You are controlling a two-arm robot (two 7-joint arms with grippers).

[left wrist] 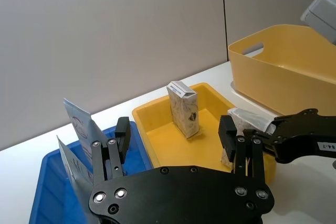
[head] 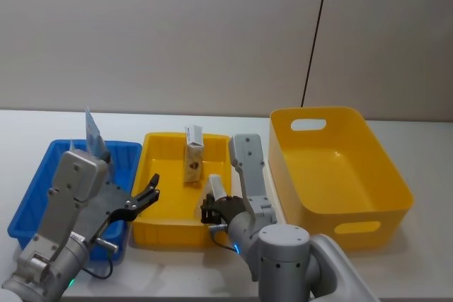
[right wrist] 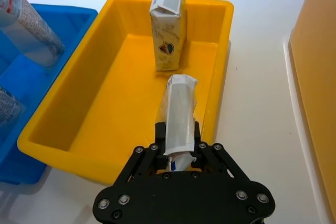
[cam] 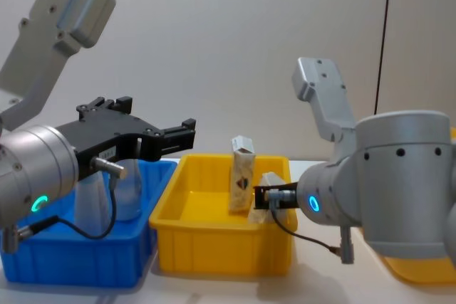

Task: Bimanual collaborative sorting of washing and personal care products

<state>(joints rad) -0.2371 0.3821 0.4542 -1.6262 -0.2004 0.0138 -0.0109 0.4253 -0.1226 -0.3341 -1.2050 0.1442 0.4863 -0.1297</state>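
Note:
A whitish carton (head: 194, 155) with a dark mark stands upright at the back of the yellow tray (head: 163, 228). My right gripper (right wrist: 177, 148) is shut on a second whitish carton (right wrist: 178, 108), holding it tilted just above the tray's front right part, close to the wall. This held carton (head: 215, 187) also shows from the head. Pale blue squeeze tubes (head: 92, 132) stand in the blue tray (head: 32, 203). My left gripper (head: 145, 199) hangs open with nothing between its fingers, above the border of the blue and yellow trays.
A large yellow tub (head: 340, 175) with handle slots stands on the right, close beside the yellow tray. The three containers sit side by side on a white table (head: 425, 259), with a grey wall behind.

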